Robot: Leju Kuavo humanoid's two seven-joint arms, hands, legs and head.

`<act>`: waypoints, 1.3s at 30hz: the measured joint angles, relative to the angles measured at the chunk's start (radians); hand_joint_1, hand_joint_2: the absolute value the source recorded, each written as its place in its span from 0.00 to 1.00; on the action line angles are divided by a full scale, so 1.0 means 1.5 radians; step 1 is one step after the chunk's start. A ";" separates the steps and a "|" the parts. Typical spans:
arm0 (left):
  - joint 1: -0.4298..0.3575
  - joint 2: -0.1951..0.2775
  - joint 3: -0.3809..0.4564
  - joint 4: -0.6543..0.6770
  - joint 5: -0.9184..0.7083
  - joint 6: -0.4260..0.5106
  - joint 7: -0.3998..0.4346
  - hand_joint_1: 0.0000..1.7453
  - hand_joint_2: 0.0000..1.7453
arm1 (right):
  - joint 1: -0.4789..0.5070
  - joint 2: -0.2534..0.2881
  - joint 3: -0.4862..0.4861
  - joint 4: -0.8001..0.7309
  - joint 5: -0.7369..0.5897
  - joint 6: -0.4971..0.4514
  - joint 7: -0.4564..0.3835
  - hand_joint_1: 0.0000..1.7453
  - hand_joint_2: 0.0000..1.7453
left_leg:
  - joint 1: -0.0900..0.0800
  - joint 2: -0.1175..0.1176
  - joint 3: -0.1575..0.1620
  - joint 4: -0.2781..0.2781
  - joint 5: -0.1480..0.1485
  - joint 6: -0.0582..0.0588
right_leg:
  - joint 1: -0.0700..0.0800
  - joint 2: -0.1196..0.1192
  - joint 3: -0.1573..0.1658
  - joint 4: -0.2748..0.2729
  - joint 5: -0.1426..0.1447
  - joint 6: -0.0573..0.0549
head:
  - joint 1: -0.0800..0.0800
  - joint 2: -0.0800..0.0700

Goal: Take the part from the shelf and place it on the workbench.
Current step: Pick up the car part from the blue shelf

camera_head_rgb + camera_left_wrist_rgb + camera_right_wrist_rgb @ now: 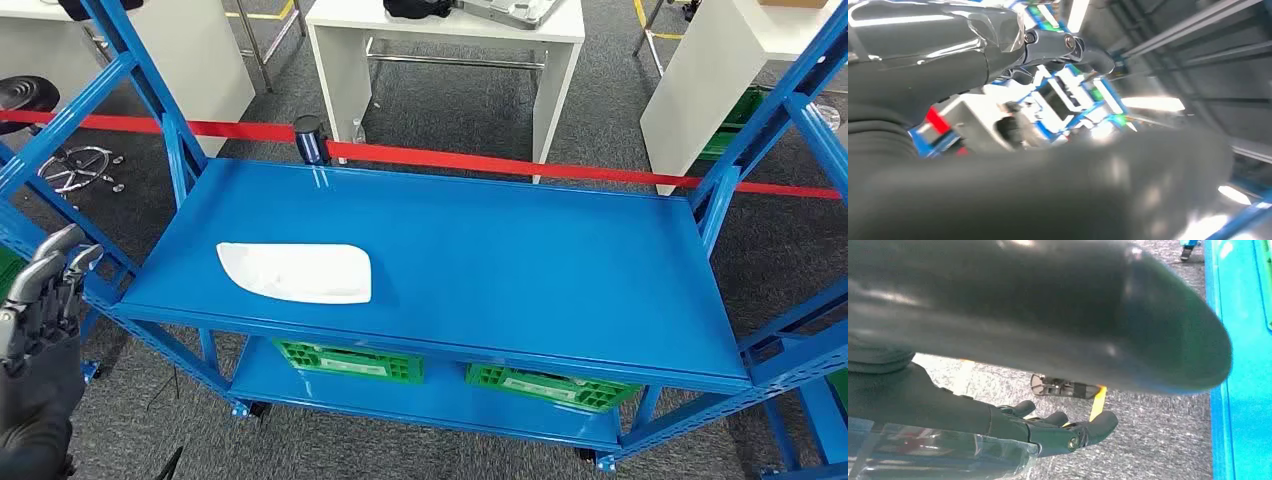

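The part is a flat white piece with rounded ends, lying on the left half of the blue shelf's top deck. My left hand is raised at the shelf's left front corner, about level with the deck's edge and left of the part, fingers pointing up with nothing in them. In the left wrist view its fingers reach out empty past the thick thumb. My right hand hangs over grey carpet beside the blue shelf edge, fingers loosely bent and empty.
Two green crates sit on the lower deck. Blue uprights flank the top deck. A red tape with a dark post runs behind it; white tables stand beyond.
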 joint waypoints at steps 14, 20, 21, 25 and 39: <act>0.038 -0.010 0.053 0.027 -0.089 0.000 0.042 0.00 1.00 | -0.010 0.051 -0.141 -0.070 0.118 0.068 -0.029 0.00 0.00 | 0.008 0.002 -0.049 0.072 -0.008 -0.008 | 0.004 0.002 0.015 -0.001 -0.012 -0.028 | -0.004 0.000; 0.039 -0.012 0.059 0.031 -0.111 0.001 0.058 0.00 1.00 | -0.017 0.059 -0.163 -0.074 0.149 0.077 -0.045 0.00 0.00 | 0.002 0.004 -0.016 -0.003 0.019 0.009 | 0.004 0.002 0.016 0.000 -0.016 -0.011 | -0.003 0.000; 0.039 -0.012 0.060 0.032 -0.126 0.002 0.068 0.00 1.00 | -0.020 0.059 -0.170 -0.074 0.165 0.082 -0.054 0.00 0.00 | 0.003 0.004 -0.011 -0.010 0.022 0.013 | 0.005 0.002 0.009 0.015 -0.025 -0.011 | -0.002 0.000; 0.044 -0.006 0.073 0.052 -0.184 0.005 0.103 0.00 1.00 | -0.029 0.060 -0.201 -0.074 0.228 0.101 -0.088 0.00 0.00 | 0.003 0.004 -0.007 -0.015 0.026 0.018 | 0.005 0.001 -0.063 0.163 -0.084 -0.017 | -0.002 0.000; -0.021 0.112 0.065 0.263 -0.261 -0.042 0.144 0.00 1.00 | -0.093 0.006 -0.270 0.032 0.390 0.049 -0.197 0.00 0.00 | 0.011 0.003 -0.073 0.137 -0.057 -0.022 | 0.001 0.001 0.017 -0.008 -0.008 -0.027 | -0.008 0.000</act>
